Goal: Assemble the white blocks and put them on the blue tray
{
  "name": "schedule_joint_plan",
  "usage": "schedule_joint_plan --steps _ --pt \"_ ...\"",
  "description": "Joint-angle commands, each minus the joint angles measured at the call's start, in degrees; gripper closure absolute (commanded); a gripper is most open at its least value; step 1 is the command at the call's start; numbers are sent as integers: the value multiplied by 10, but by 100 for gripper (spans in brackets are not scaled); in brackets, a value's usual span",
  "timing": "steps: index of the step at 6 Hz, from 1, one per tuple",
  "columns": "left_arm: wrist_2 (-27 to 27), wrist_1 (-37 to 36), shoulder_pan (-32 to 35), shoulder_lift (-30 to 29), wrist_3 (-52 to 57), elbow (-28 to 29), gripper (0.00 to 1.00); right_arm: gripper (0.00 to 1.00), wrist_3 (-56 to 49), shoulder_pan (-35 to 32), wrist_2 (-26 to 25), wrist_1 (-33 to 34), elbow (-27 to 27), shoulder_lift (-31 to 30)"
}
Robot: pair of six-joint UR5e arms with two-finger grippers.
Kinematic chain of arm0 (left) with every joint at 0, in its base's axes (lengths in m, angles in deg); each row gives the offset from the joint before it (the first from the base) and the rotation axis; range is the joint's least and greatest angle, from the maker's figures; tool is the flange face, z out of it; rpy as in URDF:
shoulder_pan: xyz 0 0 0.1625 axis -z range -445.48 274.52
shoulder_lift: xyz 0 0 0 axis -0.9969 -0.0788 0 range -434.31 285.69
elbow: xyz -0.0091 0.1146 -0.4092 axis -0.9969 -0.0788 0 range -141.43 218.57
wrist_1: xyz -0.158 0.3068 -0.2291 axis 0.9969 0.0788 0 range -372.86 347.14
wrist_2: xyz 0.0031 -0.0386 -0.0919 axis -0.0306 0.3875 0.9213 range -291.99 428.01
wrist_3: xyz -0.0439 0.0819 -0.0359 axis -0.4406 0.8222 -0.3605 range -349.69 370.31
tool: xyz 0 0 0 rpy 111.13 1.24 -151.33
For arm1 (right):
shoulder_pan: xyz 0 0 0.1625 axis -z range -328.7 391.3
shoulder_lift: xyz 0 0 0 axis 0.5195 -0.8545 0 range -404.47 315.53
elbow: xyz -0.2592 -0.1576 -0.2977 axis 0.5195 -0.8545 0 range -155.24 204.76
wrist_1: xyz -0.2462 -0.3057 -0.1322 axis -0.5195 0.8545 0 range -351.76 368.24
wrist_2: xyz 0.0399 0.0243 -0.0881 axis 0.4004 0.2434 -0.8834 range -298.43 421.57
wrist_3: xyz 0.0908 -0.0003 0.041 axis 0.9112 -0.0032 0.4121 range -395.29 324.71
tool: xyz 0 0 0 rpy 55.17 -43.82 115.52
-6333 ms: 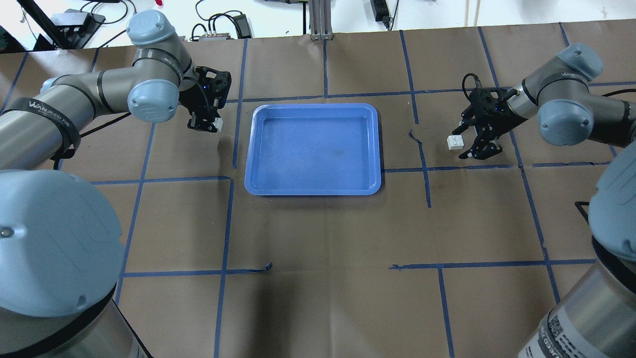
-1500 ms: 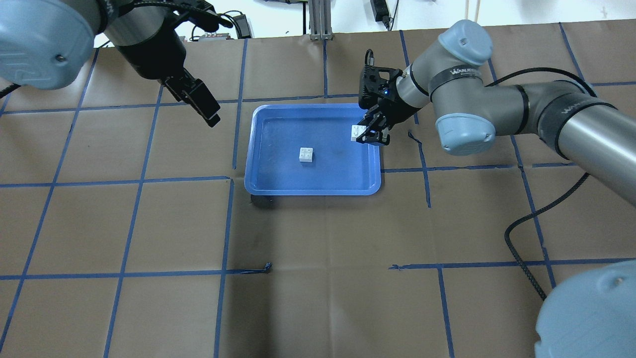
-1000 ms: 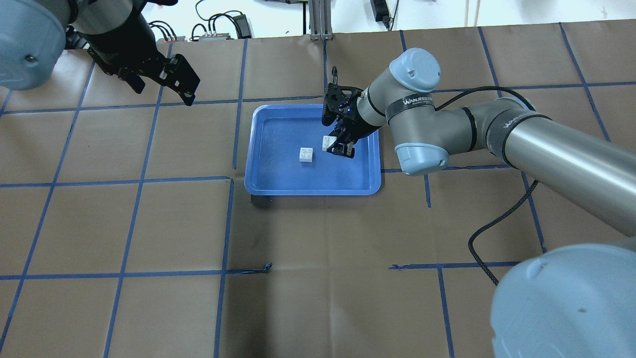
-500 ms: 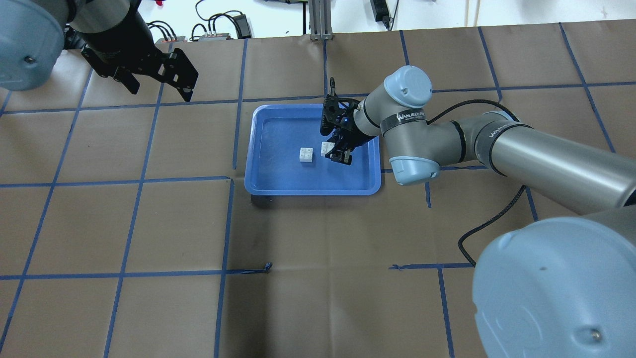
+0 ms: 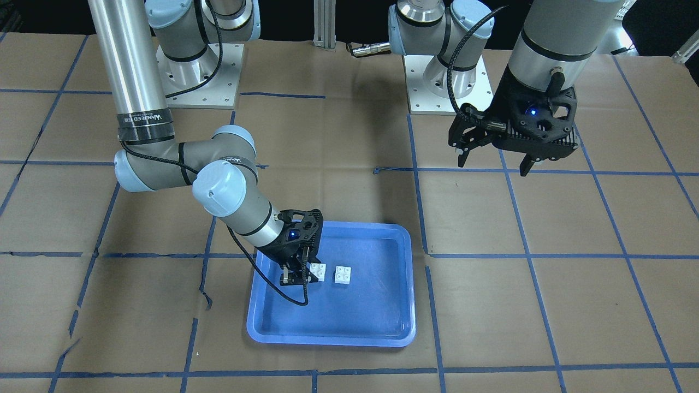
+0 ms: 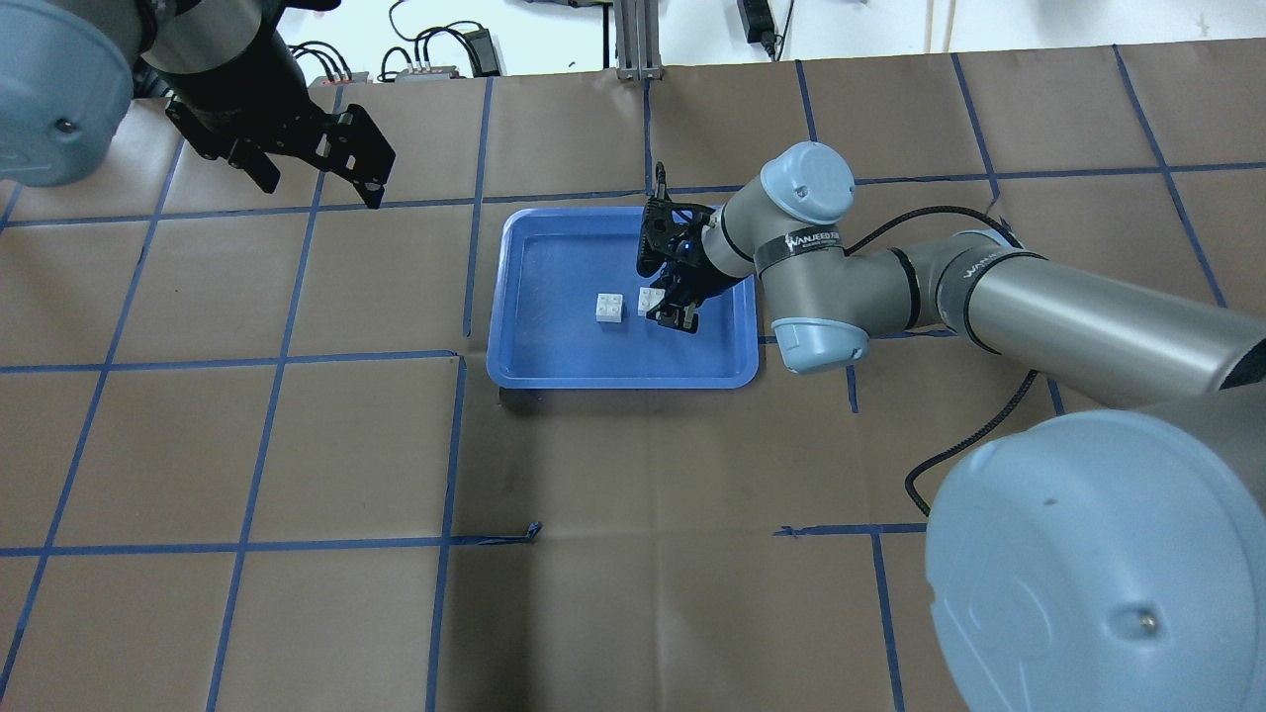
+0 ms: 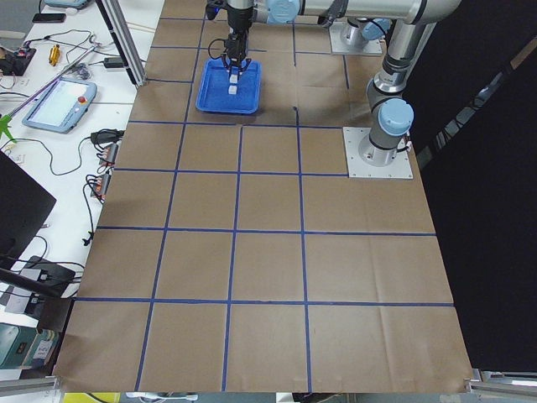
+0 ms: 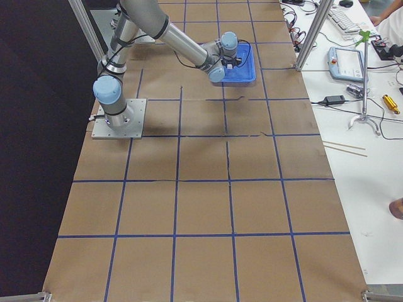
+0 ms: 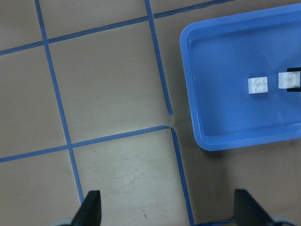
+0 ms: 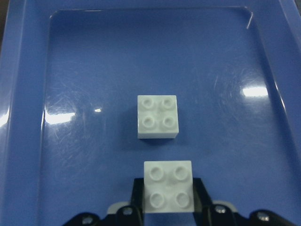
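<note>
The blue tray (image 6: 564, 341) lies at mid table. One white block (image 6: 610, 308) lies studs up on its floor. My right gripper (image 6: 673, 311) is shut on the second white block (image 6: 650, 300), holding it studs up low over the tray, just right of the lying block with a small gap. I cannot tell whether it touches the floor. The right wrist view shows the held block (image 10: 169, 186) between the fingers (image 10: 200, 188), with the lying block (image 10: 158, 116) just ahead. My left gripper (image 6: 321, 188) is open and empty, raised over the table far left of the tray.
Brown paper with a grid of blue tape lines (image 6: 455, 445) covers the table. Cables and power supplies (image 6: 435, 59) lie beyond the far edge. The arm bases (image 5: 196, 71) stand on plates at the robot's side.
The left gripper has set its block in the tray, opened and drawn back to the far left. The right gripper has carried its block into the tray, leftward to beside the lying block.
</note>
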Motion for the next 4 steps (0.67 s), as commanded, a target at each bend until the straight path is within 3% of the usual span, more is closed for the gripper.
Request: schedule_joint_plan --steps 1,4 --pt "0 -4 1 0 0 -5 2 75 27 -1 1 4 -1 7" --pt "0 -4 2 0 0 -7 2 76 24 -10 2 8 -4 8"
